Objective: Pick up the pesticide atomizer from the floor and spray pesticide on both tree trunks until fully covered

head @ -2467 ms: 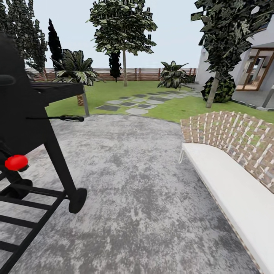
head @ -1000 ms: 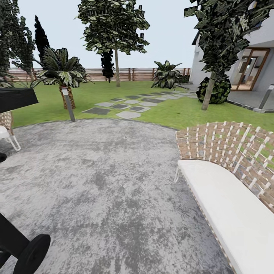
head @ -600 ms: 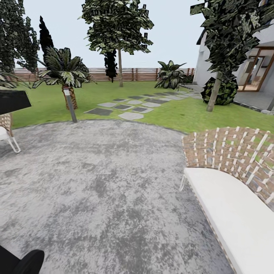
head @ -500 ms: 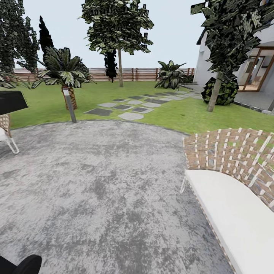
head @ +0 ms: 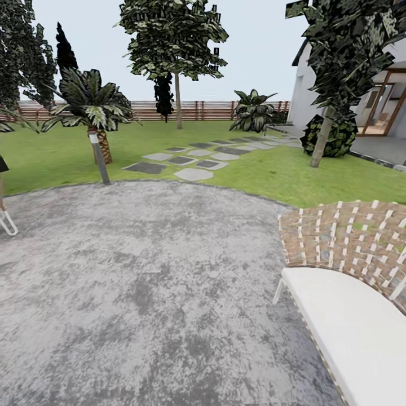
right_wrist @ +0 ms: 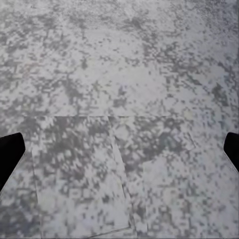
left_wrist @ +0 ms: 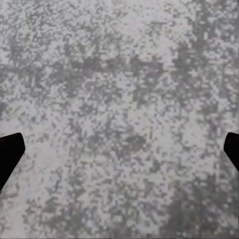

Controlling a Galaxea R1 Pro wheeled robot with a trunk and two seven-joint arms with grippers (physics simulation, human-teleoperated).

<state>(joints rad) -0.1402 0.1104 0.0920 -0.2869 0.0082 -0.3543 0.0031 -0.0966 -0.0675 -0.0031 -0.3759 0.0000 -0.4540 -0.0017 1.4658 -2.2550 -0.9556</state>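
Note:
The garden lawn [head: 265,172] lies beyond the grey mottled patio [head: 146,282]. Two trees with smooth bare trunks stand on it: one far off at the middle [head: 178,104], one leaning at the right near the house [head: 320,145]. The pesticide atomizer is out of view. In the left wrist view my left gripper [left_wrist: 119,154] is open over bare patio, its dark fingertips [left_wrist: 10,153] wide apart at the picture's edges. My right gripper [right_wrist: 119,152] is also open, over paving with slab joints.
A wicker sofa with a white cushion [head: 349,332] stands close at the right. A short lamp post [head: 99,159] and a scaly palm [head: 95,110] stand at the lawn's left edge. Stepping stones [head: 192,160] cross the grass toward the slat fence [head: 214,110]. A white chair leg [head: 7,221] shows far left.
The whole view has shifted as the robot moved: the black grill and its wheel slid out at the left, and the sofa sits lower and nearer. Nothing in the garden moved.

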